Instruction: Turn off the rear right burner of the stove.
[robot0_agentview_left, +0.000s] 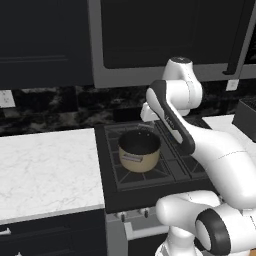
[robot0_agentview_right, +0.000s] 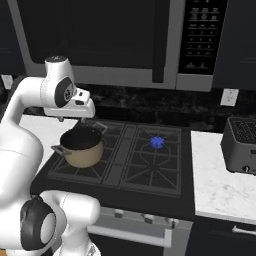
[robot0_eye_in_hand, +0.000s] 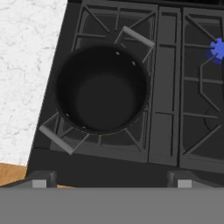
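Blue flame on the rear right burner (robot0_agentview_right: 157, 142), right of centre in the right base view, upper right edge in the hand view. Black stove (robot0_agentview_right: 125, 175), 1 tan pot (robot0_agentview_right: 82, 147) on its left grates, mid-left of frame. Claw (robot0_eye_in_hand: 111, 179) above that pot, tips well apart, spread, pinching nothing. White marble worktop (robot0_agentview_left: 45, 165) at left.

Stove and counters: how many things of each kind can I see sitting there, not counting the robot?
Pots: 1, tan with a dark inside, on the stove
Toasters: 1, dark, on the right counter
Lit flames: 1, blue, on the rear right burner
Total: 3
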